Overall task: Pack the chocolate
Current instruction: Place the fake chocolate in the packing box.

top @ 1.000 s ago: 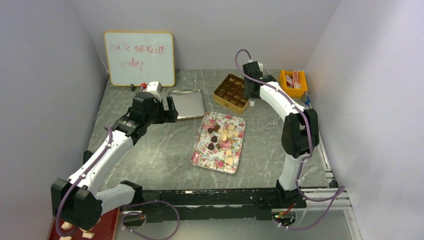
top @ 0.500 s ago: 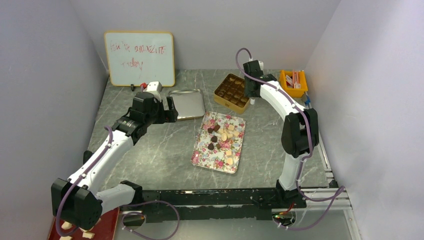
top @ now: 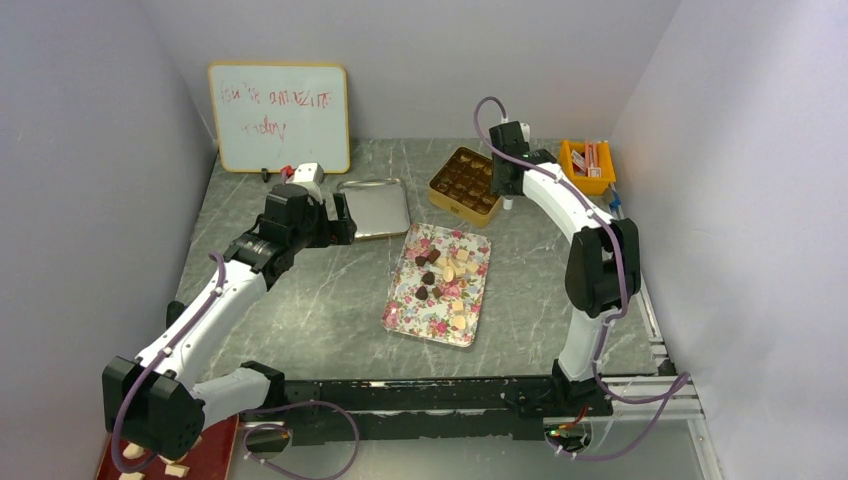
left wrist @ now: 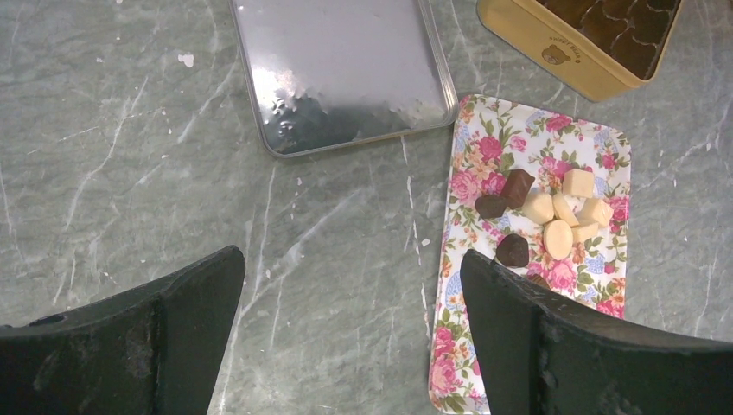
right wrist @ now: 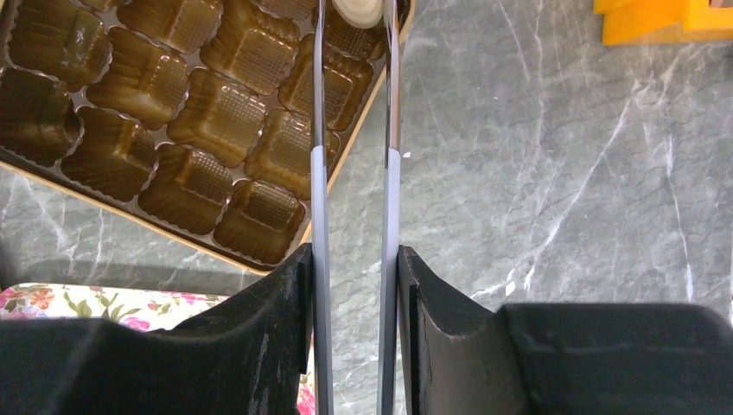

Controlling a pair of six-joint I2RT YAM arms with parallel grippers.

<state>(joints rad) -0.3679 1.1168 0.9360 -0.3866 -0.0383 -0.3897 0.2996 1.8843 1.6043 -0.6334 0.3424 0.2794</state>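
Cream sweet (right wrist: 359, 10) sits pinched at the tips of your right gripper (right wrist: 355, 30), over the far right corner of the tin (left wrist: 553, 56), so you look to be at the placing step. Next, lower it squarely into an empty cup (right wrist: 220, 117) and let go clear of the rim. The other chocolate (left wrist: 557, 238) lies on the floral tray (left wrist: 527, 130), nearer than the tin. Your left gripper (left wrist: 350, 264) hangs spread wide and empty over the desk (left wrist: 130, 130), left of that tray. The held piece is cut off at the frame edge, so you cannot tell which cup lies beneath it. From above, your right arm (top: 560, 200) hides that corner.
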